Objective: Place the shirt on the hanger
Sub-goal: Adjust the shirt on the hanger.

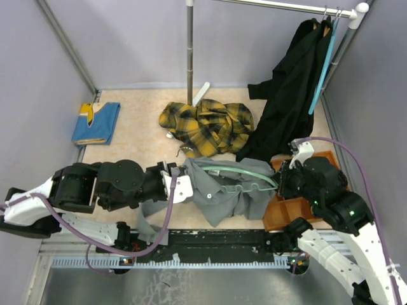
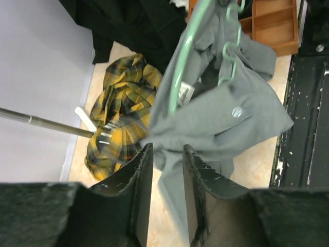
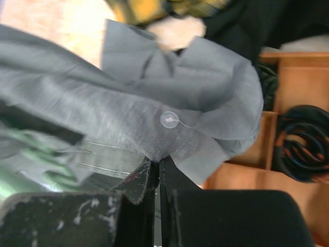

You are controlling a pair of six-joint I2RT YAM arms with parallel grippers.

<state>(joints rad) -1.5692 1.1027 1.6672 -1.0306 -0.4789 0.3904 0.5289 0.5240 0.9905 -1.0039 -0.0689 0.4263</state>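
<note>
Right wrist: right jaws pressed together, pinching shirt (image 3: 169, 103) near button. Left jaws part-spread, cloth in gap, grip doubtful. Hanger (image 1: 241, 173) partly inside shirt, between arms. Step: threading, likely. Next: draw cloth over free hanger end.

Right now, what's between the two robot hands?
The grey shirt, with the green hanger lying along it, fills that stretch. The top view shows it.

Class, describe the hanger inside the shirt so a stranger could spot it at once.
Above the table, near its front edge, hangs a crumpled grey shirt. Threaded through it is the hanger, pale green plastic. Unlike the teal hanger hooked on the rail with a black garment, it lies low and has a wavy lower bar.
</note>
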